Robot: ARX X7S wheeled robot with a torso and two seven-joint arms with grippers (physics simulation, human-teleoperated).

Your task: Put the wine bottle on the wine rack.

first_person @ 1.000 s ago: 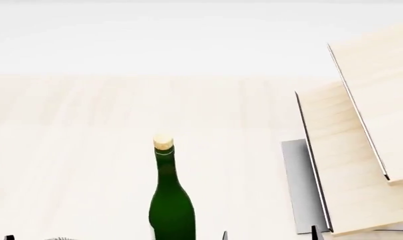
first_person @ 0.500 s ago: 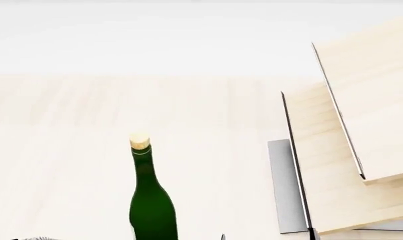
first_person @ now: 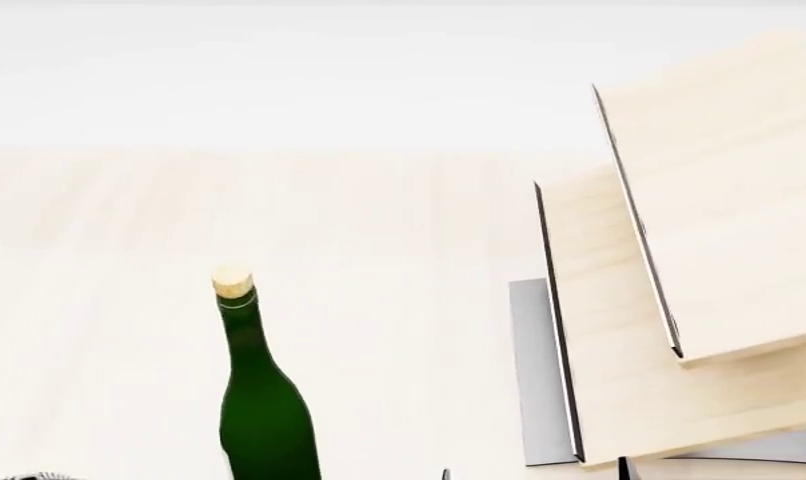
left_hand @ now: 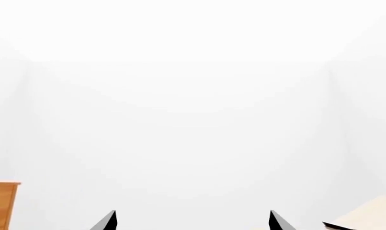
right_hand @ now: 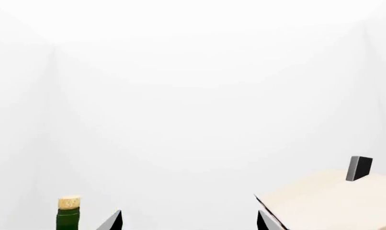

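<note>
The wine bottle [first_person: 263, 410] stands upright on the light wood table [first_person: 403, 230], dark green with a pale cork; its lower part is cut off by the frame. The wine rack [first_person: 703, 230] stands to its right, two slanted light-wood boards on a grey base. My right gripper [first_person: 535, 474] shows only its fingertips at the bottom edge, between bottle and rack, open and empty. In the right wrist view my right gripper [right_hand: 188, 223] is open, with the bottle's cork [right_hand: 68, 202] on one side and the rack [right_hand: 327, 203] on the other. My left gripper [left_hand: 189, 223] is open and empty.
An orange-brown cabinet [left_hand: 1, 203] with a brass handle shows at the edge of the left wrist view. A pale wood corner [left_hand: 365, 219] shows at its other edge. A small black block [right_hand: 359, 168] sits on the rack's upper board. White walls lie behind.
In the head view the bottle and the rack have both slid to the left, so the view has shifted to the right. More of the rack shows now.
</note>
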